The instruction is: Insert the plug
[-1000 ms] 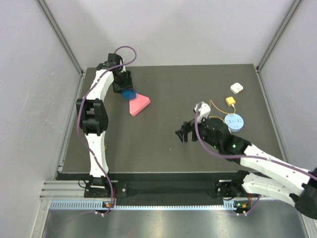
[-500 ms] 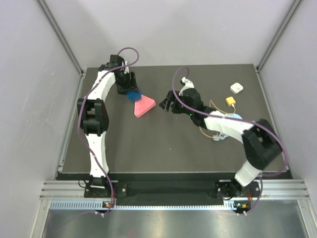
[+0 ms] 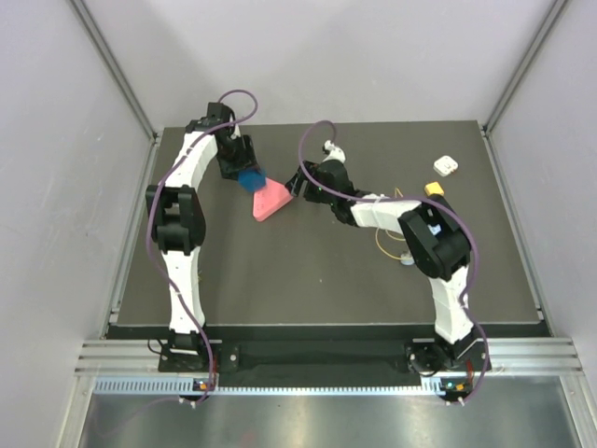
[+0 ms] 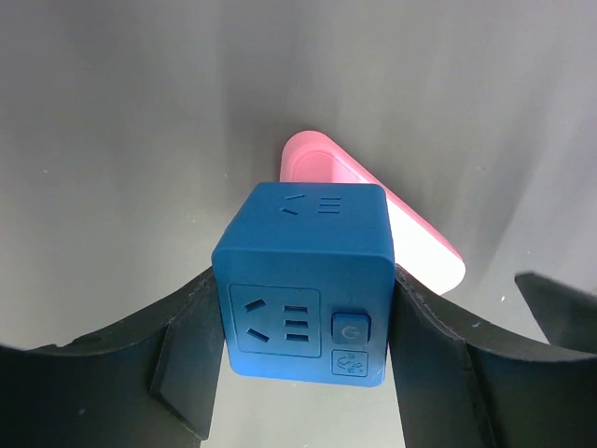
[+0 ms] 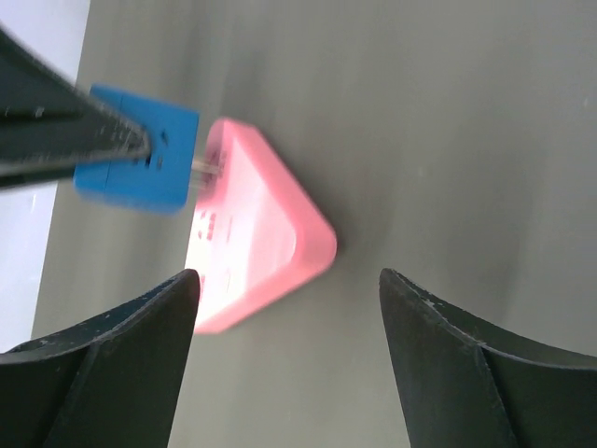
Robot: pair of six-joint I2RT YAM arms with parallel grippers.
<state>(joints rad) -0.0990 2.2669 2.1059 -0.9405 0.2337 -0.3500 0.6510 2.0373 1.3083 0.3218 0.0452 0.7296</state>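
A small yellow block on a thin yellow-orange wire (image 3: 384, 245) lies at the table's right, with no gripper near it. My left gripper (image 3: 248, 175) (image 4: 308, 317) is shut on the plug, a blue socket cube (image 4: 303, 280) (image 5: 140, 149). The cube's metal prongs (image 5: 207, 168) reach into the edge of a pink triangular block (image 3: 269, 201) (image 5: 261, 243) held up off the table. My right gripper (image 3: 297, 189) (image 5: 287, 280) hovers just right of the pink block. It is open, with nothing between its fingers.
A small white square block (image 3: 445, 166) lies near the back right corner. The right arm (image 3: 410, 229) stretches across the middle right of the dark table (image 3: 308, 280), over the wire. Grey walls enclose the table on three sides.
The right arm has swung from the middle right leftward to the pink block. The left gripper, cube and pink block have shifted slightly right.
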